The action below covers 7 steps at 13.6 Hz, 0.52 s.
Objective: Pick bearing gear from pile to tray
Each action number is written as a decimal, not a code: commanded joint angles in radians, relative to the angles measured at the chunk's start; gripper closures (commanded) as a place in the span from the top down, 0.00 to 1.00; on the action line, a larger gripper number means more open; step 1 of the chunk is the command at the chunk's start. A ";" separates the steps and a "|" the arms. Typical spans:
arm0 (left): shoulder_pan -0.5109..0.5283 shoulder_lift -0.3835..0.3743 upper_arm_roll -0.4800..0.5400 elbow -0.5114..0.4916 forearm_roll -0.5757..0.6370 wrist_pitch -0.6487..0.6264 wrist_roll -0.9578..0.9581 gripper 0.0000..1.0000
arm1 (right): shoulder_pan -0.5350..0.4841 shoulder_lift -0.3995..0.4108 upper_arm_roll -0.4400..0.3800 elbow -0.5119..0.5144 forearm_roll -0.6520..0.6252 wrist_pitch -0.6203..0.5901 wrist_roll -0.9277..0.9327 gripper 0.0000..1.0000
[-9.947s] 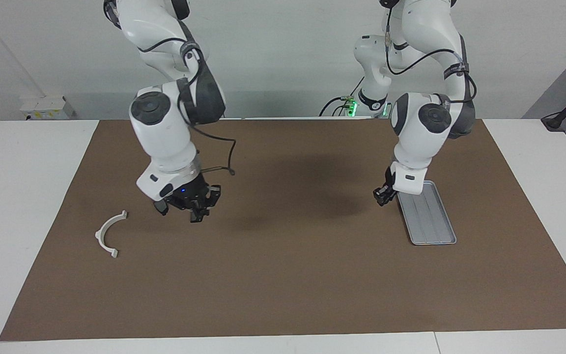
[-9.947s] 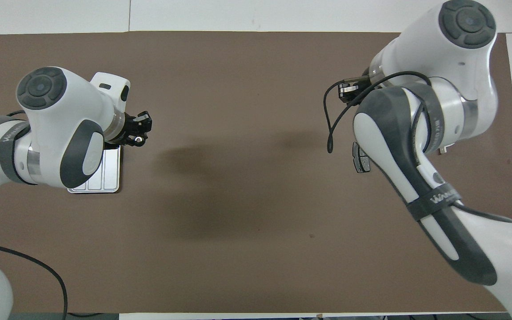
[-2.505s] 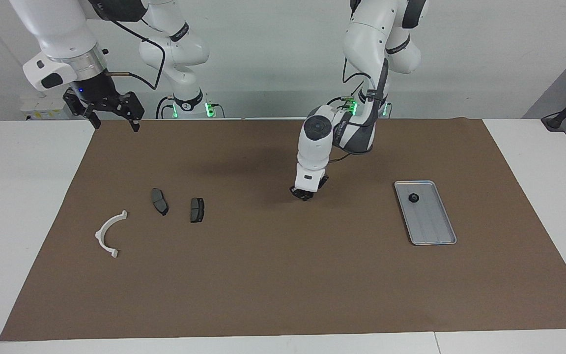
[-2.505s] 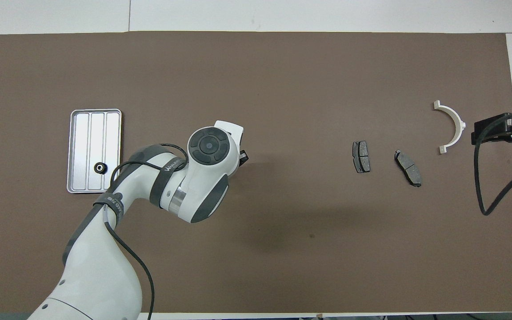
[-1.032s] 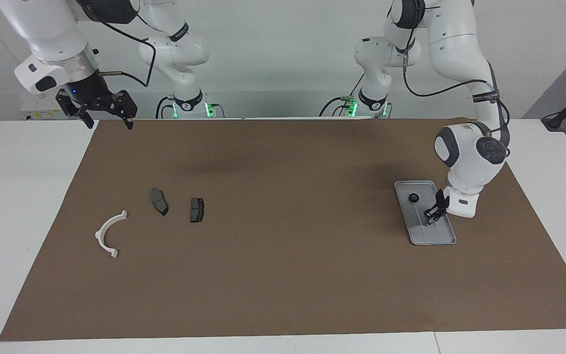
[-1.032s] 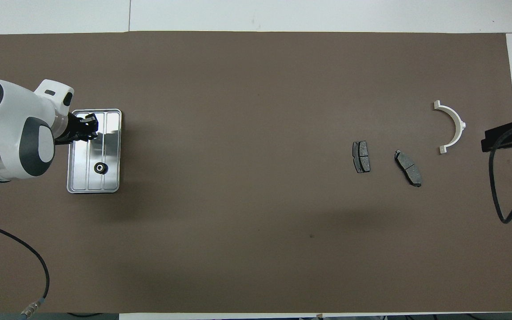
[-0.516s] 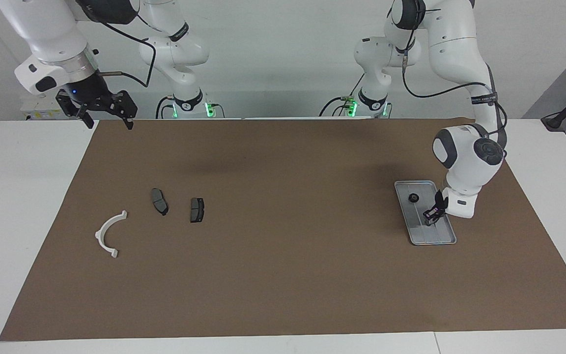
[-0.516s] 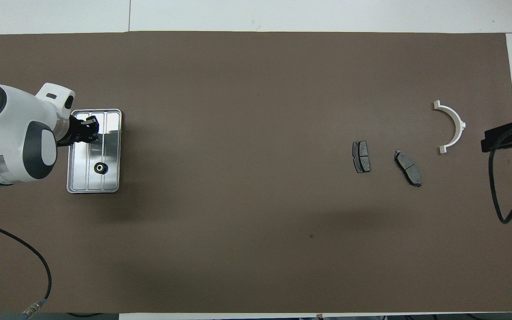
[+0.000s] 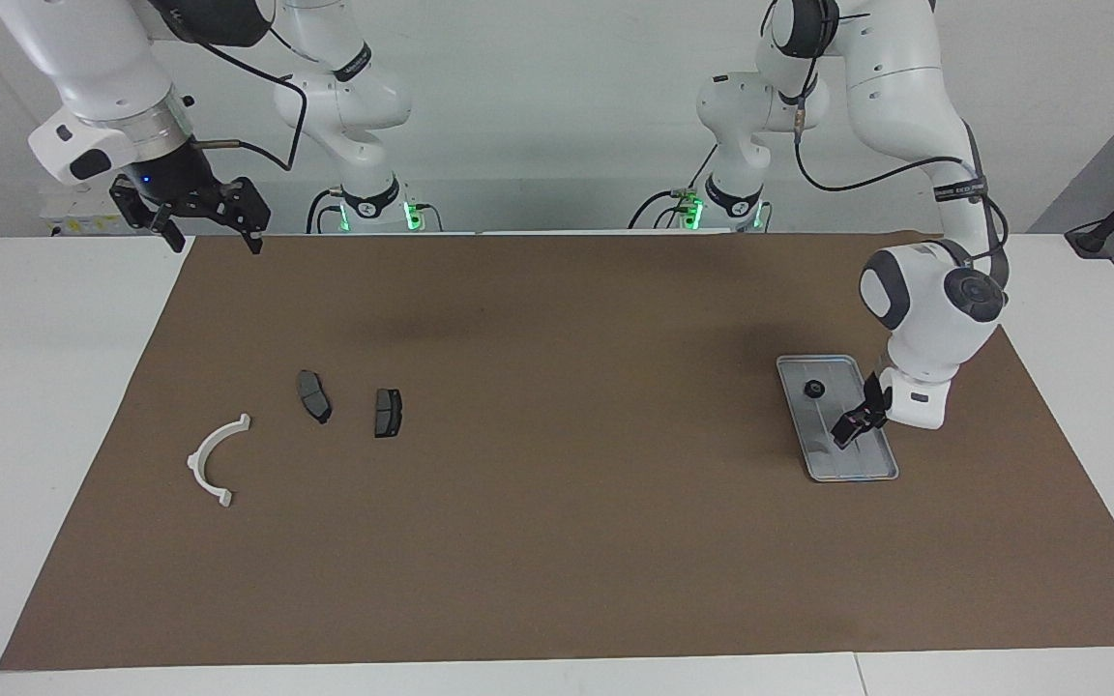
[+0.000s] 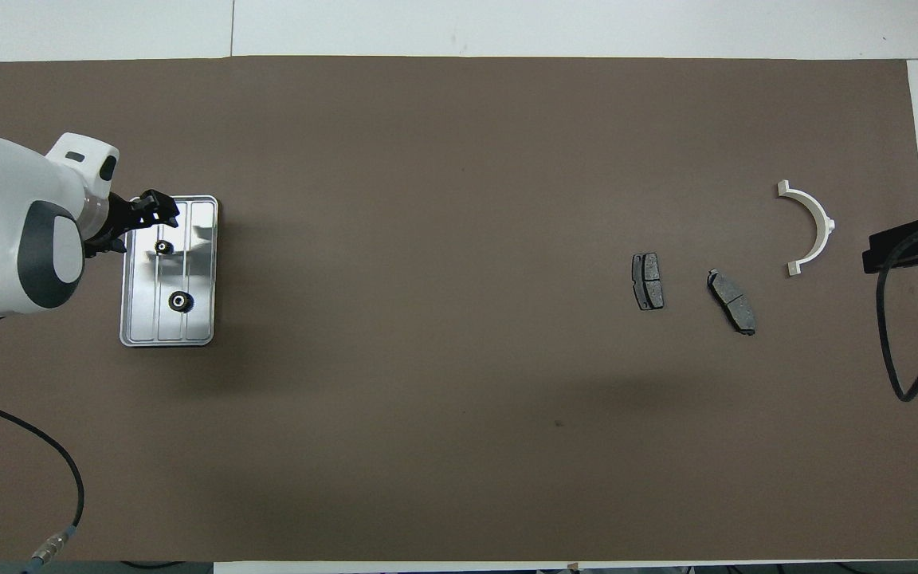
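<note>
The silver tray (image 9: 859, 464) lies toward the left arm's end of the table and also shows in the overhead view (image 10: 201, 319). Two small black bearing gears lie in it: one (image 10: 180, 300) nearer to the robots, also seen in the facing view (image 9: 814, 390), and one (image 10: 162, 247) farther along the tray. My left gripper (image 9: 852, 423) hangs open and empty low over the tray, just off the second gear (image 10: 154, 209). My right gripper (image 9: 201, 220) waits open and raised at the right arm's end. The pile holds a white arc bracket (image 9: 214, 459) and two brake pads (image 9: 315, 396) (image 9: 387, 413).
A brown mat (image 9: 557, 541) covers the table, with white table surface (image 9: 44, 387) at both ends. In the overhead view the bracket (image 10: 814, 227) and the two pads (image 10: 647, 281) (image 10: 732, 301) lie near the right arm's end, next to the right gripper's black body (image 10: 901, 239).
My left gripper carried a second gear from the table's middle to the tray and let it go. It has now drawn back from the gear. The right arm stayed raised.
</note>
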 commanded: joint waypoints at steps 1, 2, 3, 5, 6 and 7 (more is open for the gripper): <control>0.033 -0.071 -0.012 0.071 -0.005 -0.151 0.008 1.00 | -0.010 -0.023 0.002 -0.026 0.004 0.006 -0.017 1.00; 0.031 -0.097 -0.012 0.071 -0.005 -0.184 0.008 1.00 | -0.010 -0.023 0.002 -0.026 0.004 0.004 -0.015 1.00; 0.031 -0.120 -0.013 0.072 -0.005 -0.211 0.008 1.00 | -0.010 -0.023 0.002 -0.026 0.004 0.004 -0.015 1.00; 0.028 -0.162 -0.013 0.082 -0.005 -0.280 0.010 1.00 | -0.010 -0.023 0.002 -0.026 0.004 0.003 -0.014 1.00; 0.027 -0.176 -0.015 0.086 -0.005 -0.302 0.010 1.00 | -0.010 -0.023 0.004 -0.025 0.004 0.003 -0.014 1.00; 0.020 -0.190 -0.015 0.086 -0.005 -0.319 0.010 1.00 | -0.010 -0.023 0.002 -0.025 0.004 0.004 -0.014 1.00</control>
